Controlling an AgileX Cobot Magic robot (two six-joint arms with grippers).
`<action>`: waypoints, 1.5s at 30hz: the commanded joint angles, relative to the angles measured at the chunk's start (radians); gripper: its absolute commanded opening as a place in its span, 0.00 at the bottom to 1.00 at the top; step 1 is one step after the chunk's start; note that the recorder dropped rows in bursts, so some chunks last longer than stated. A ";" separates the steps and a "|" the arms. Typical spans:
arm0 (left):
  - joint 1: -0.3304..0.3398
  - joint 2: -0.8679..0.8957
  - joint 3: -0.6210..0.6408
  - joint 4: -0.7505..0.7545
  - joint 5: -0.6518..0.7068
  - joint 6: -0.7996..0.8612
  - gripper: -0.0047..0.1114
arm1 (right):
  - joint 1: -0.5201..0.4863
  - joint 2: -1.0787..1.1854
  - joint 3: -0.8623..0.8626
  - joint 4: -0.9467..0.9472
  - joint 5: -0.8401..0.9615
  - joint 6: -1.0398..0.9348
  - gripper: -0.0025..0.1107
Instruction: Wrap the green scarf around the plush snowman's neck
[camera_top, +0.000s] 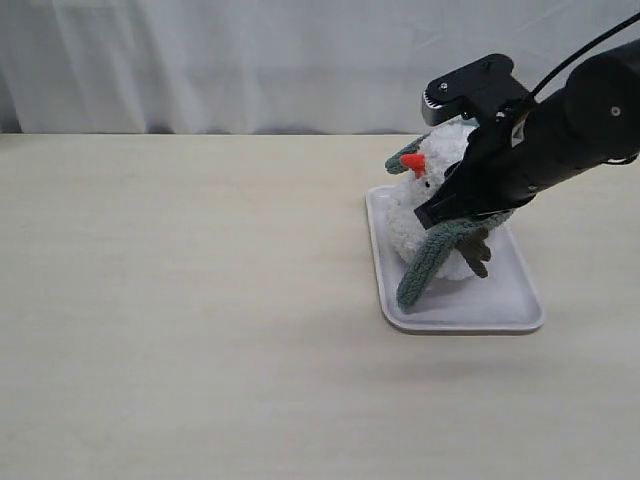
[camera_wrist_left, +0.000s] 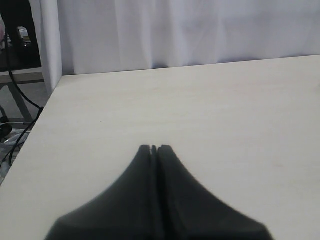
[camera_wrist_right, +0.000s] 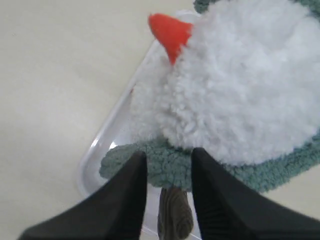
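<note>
While the right gripper (camera_wrist_right: 168, 154) hovers with jaws spread, the green scarf (camera_wrist_right: 117, 165) lies just past its tips, draped round the plush snowman (camera_wrist_right: 240, 85). Soft, light, floppy fabric, I'd judge; pinch 1 loose end. The left gripper (camera_wrist_left: 154, 148) is pressed together.

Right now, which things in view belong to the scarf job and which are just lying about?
Job: green scarf, plush snowman, right hand open at the scarf.
Lying about: white tray under the snowman, table, curtain, left hand shut.
</note>
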 joint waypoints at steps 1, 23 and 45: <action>0.004 -0.003 0.003 -0.002 -0.011 -0.006 0.04 | -0.004 -0.083 0.000 -0.003 0.061 0.074 0.40; 0.004 -0.003 0.003 -0.002 -0.011 -0.006 0.04 | -0.348 -0.050 0.319 0.163 -0.028 0.199 0.43; 0.004 -0.003 0.003 -0.002 -0.011 -0.006 0.04 | -0.348 0.282 0.241 0.163 -0.360 0.133 0.42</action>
